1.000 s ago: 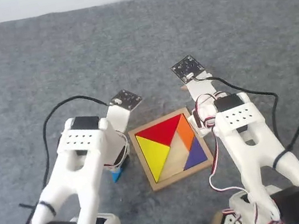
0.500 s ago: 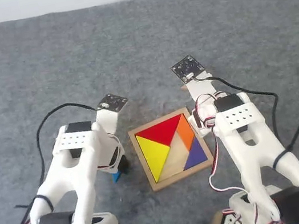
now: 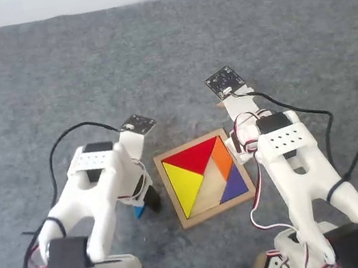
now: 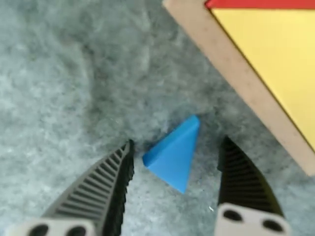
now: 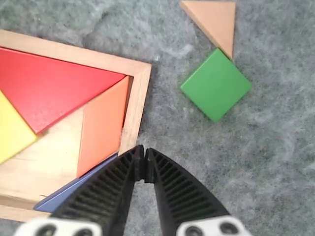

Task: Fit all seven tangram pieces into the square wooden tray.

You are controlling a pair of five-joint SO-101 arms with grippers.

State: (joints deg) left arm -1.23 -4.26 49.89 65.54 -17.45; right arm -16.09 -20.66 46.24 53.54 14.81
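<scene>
The blue triangle (image 4: 174,157) lies between the parted left jaws beside the tray (image 4: 238,73); right jaws are together.

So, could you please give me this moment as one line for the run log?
left hand: open, straddling blue triangle beside tray | right hand: shut, by tray edge | green square, tan triangle: outside tray

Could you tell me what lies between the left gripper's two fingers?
The blue triangle lies on the grey mat between the fingers of the open left gripper, seen in the left wrist view.
</scene>
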